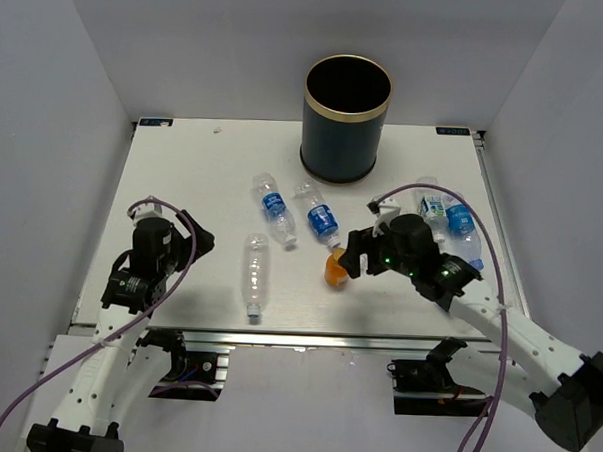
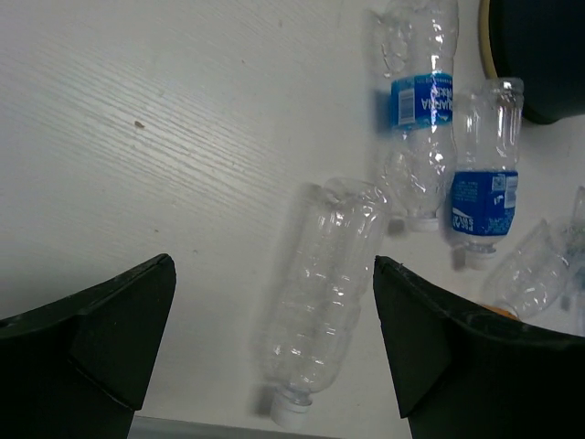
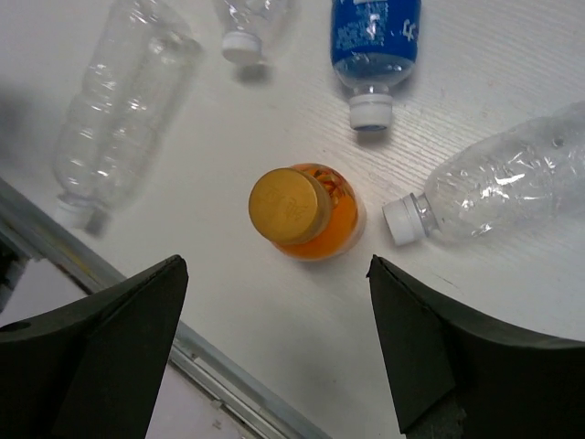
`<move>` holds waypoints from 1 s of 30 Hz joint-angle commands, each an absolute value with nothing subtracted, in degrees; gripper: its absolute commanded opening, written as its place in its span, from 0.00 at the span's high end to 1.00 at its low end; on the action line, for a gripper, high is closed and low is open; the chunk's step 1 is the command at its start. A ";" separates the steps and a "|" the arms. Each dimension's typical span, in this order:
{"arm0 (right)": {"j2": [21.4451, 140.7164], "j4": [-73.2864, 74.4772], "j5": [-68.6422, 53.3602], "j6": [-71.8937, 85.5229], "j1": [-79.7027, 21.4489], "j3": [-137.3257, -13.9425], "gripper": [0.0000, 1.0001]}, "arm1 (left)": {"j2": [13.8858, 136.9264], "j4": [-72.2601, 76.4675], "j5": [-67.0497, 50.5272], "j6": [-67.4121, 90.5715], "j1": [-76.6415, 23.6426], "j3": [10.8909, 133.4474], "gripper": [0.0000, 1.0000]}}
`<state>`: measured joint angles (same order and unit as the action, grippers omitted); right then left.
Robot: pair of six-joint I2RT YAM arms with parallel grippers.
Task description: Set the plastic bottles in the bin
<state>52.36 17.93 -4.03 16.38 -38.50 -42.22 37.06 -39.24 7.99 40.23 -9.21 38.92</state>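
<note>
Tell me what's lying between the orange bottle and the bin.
A blue-labelled bottle, lying flat, sits between the orange bottle and bin; top view shows it.

Bright, even, diffuse light from overhead; white table (image 1: 183, 181) nearly washed out. Shadows soft and short, close under bottles. Bin (image 1: 344, 163) interior black, no detail. Left wrist view soft, unlabelled clear bottle (image 2: 324, 293) hazy. Right wrist view sharper, orange bottle (image 3: 306, 212) crisp, faint shadow at base.
</note>
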 commanded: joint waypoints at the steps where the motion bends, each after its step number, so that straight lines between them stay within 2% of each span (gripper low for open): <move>1: 57.63 15.48 9.03 16.96 -43.32 -43.76 0.15 | 38.14 -34.99 1.41 39.38 -9.23 37.01 0.02; 6: 66.52 14.51 18.53 18.10 -48.25 -46.84 0.15 | 40.34 -34.45 0.35 37.54 -9.23 37.70 0.02; 10: 72.49 12.66 20.39 19.07 -49.57 -47.37 0.18 | 40.78 -34.98 0.88 37.09 -9.23 36.92 0.02; 13: 73.74 11.17 22.06 19.51 -51.76 -47.02 0.25 | 40.52 -34.89 0.09 37.18 -9.32 36.30 0.02; 20: 74.88 8.26 23.12 19.86 -52.65 -46.41 0.26 | 39.46 -34.89 0.09 36.65 -9.32 36.21 0.02; 23: 74.97 9.14 23.55 20.12 -53.00 -47.11 0.34 | 39.55 -34.80 0.09 36.56 -9.32 36.04 0.02; 24: 74.88 9.40 24.08 20.30 -53.09 -47.46 0.43 | 39.64 -34.80 0.09 36.65 -9.32 36.12 0.02; 26: 74.27 9.75 24.52 20.57 -53.17 -47.46 0.50 | 40.08 -34.72 0.09 36.39 -9.32 36.04 0.02; 27: 73.57 9.84 24.87 20.74 -53.17 -47.46 0.58 | 40.43 -34.63 0.09 36.39 -9.32 36.12 0.02; 29: 72.52 10.63 25.05 20.57 -53.35 -47.46 0.64 | 41.13 -34.19 -0.52 36.21 -9.23 35.86 0.02; 30: 71.12 10.81 24.96 20.13 -53.35 -47.63 0.72 | 41.22 -33.75 -2.09 36.21 -9.32 35.69 0.02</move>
<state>74.15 11.00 22.96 19.92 -52.90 -45.63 40.84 -35.31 0.38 37.06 -9.23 36.21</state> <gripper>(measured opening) 0.503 0.979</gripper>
